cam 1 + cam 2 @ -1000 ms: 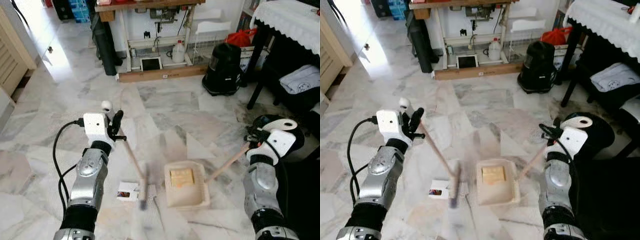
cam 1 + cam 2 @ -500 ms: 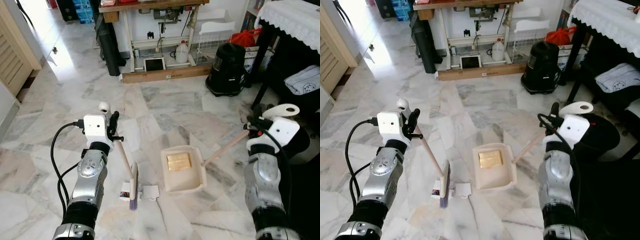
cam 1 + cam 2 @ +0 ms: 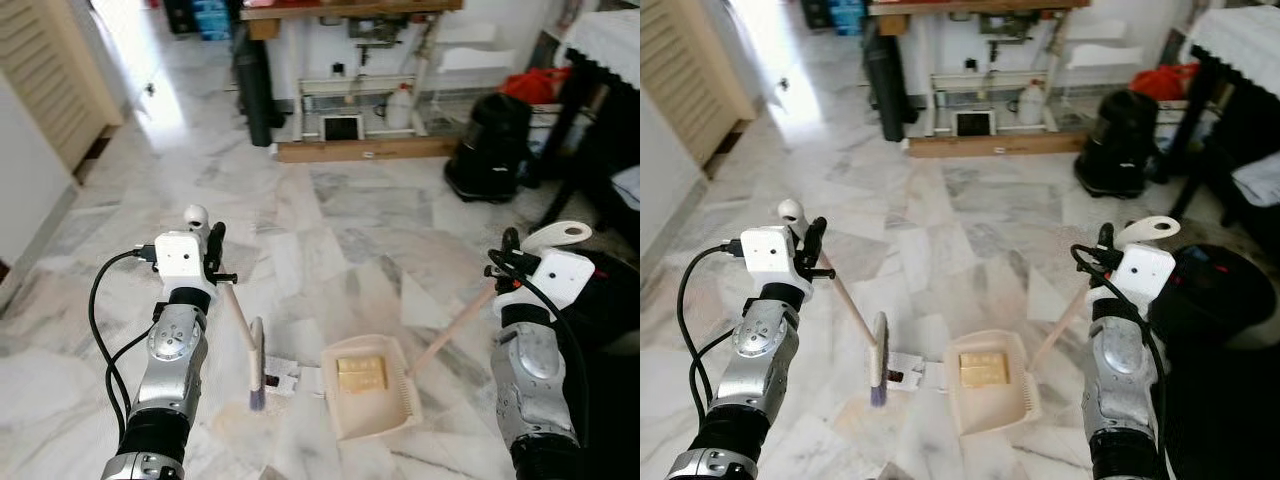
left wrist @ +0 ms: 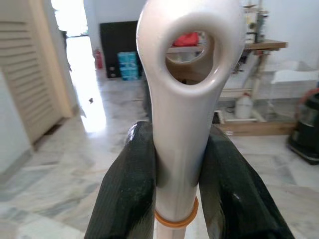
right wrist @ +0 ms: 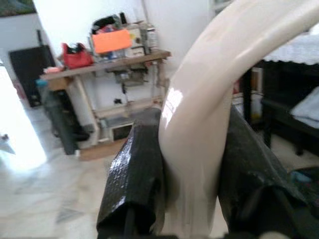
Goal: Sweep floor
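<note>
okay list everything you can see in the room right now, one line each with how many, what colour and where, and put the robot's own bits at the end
short cream-handled broom with purple bristles: one, cream and purple, head on the floor left of the dustpan
cream plastic dustpan: one, cream, on the floor in front of the robot
flat yellow block: one, yellow, inside the dustpan
small white paper scraps: two or so, white, between broom head and dustpan
black round vacuum cleaner: one, black, far right by the table leg
white plastic jug: one, white, under the far workbench
marble floor: grey-white, throughout
left gripper: black jaws shut on the broom handle
right gripper: black jaws shut on the dustpan handle
</note>
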Tool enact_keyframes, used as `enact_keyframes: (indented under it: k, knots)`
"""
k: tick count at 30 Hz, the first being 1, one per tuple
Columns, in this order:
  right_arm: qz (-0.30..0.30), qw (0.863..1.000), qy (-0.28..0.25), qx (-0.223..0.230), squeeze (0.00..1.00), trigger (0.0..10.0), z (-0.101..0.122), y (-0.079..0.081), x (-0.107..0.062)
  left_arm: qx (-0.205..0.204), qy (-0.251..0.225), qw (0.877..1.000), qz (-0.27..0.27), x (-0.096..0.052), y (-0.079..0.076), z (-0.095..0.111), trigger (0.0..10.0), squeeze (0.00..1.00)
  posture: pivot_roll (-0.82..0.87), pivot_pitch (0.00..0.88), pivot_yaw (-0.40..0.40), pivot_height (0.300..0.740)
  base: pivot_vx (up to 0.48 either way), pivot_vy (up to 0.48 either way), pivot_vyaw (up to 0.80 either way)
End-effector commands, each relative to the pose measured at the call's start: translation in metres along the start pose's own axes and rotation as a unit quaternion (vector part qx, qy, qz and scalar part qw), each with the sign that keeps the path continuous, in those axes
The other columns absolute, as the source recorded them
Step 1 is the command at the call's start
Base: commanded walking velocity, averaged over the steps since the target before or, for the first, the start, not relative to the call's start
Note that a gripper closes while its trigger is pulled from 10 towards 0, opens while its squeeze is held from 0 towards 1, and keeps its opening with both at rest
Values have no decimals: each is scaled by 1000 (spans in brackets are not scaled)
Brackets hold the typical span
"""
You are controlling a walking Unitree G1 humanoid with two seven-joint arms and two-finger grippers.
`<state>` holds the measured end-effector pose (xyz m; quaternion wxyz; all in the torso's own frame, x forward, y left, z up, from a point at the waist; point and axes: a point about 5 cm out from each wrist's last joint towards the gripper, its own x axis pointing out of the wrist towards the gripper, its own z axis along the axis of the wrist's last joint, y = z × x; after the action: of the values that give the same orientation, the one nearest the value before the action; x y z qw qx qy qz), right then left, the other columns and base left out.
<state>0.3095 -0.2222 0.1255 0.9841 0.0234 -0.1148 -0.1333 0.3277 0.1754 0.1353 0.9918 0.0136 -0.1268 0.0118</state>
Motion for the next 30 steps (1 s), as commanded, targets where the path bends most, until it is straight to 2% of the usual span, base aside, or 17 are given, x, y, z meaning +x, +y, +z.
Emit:
enact_keyframes:
  k: [1, 7, 10, 21, 30]
  knots:
    - [0, 1000, -29, 6, 0, 10000, 13, 0, 3, 10, -17, 1000, 4, 0, 1, 4, 10000, 0, -137, 0, 62, 740, 0, 0, 800]
    - [2, 1000, -20, 8, 0, 10000, 11, 2, 3, 8, -8, 1000, -6, -2, -5, -1, 10000, 0, -136, 0, 66, 740, 0, 0, 800]
    - [7, 1000, -16, 11, 0, 10000, 11, 4, 4, 21, -2, 1000, -22, -2, -7, -3, 10000, 0, -136, 0, 65, 740, 0, 0, 800]
    - [16, 1000, -8, 9, 0, 10000, 10, 5, 10, 26, 5, 1000, -11, -12, 3, -6, 10000, 0, -105, 0, 43, 740, 0, 0, 800]
    - [22, 1000, -4, 13, 0, 10000, 10, 8, 13, 20, 6, 1000, -3, -7, 0, -6, 10000, 0, -110, 0, 40, 740, 0, 0, 799]
